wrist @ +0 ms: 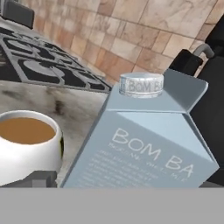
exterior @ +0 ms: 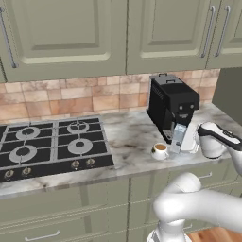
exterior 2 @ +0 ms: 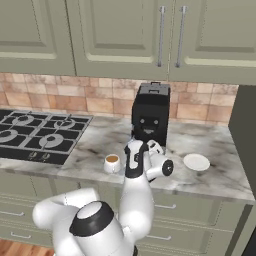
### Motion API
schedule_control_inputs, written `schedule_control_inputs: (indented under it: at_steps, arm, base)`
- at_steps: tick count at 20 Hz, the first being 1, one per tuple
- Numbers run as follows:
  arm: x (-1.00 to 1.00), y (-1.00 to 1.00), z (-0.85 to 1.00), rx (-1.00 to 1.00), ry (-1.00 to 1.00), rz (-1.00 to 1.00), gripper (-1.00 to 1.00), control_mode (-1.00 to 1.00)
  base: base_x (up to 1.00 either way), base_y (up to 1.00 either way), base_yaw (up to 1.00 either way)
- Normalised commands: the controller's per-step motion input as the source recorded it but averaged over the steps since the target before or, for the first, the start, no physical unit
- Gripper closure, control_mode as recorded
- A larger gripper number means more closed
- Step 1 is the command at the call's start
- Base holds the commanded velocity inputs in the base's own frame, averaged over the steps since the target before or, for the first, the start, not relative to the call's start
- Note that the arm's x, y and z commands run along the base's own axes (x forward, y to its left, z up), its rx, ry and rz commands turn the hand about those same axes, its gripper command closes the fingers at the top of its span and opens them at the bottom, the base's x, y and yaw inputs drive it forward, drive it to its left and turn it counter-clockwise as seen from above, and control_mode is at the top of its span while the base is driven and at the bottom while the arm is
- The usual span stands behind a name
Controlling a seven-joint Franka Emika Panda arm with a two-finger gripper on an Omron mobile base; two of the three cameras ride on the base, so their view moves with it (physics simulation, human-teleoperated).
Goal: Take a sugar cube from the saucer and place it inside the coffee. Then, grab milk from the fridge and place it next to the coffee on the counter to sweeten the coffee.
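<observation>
Milk point(wrist: 144, 148) upright between wide-open gripper point(exterior: 189, 142) fingers.

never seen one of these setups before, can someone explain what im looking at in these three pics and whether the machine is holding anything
It is a white robot arm on a drivable base in a simulated kitchen. Two pictures come from cameras on the base, behind the arm to its left and right. The third comes from a camera on the hand, looking along the gripper. On the marble counter stand a black coffee machine, a cup of coffee, a milk carton next to the cup, and a white saucer. A gas hob lies to the left. The gripper is open right at the milk carton, so nothing is clamped.
</observation>
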Motion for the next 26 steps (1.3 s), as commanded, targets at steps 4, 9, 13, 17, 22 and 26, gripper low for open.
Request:
schedule_control_inputs:
  at_steps: [4, 9, 13, 17, 22, 26]
  arm:
    - [-0.15, 0.03, 0.00, -0.09, -0.08, 0.02, -1.00, -1.00]
    - [0.00, 0.00, 0.00, -0.01, -0.01, 0.00, -1.00, -1.00]
    - [0.00, 0.00, 0.00, 0.00, 0.00, 0.00, -1.00, -1.00]
    - [-0.01, -0.02, 0.00, 0.00, -0.01, 0.00, -1.00, -1.00]
    - [-0.10, -0.07, 0.00, 0.00, -0.07, 0.00, -1.00, -1.00]
    - [-0.12, -0.07, 0.00, 0.00, -0.06, 0.00, -1.00, -1.00]
  base:
    - [0.00, 0.00, 0.00]
    - [0.00, 0.00, 0.00]
    - [0.00, 0.00, 0.00]
    - [0.00, 0.00, 0.00]
    - [0.00, 0.00, 0.00]
    - [0.00, 0.00, 0.00]
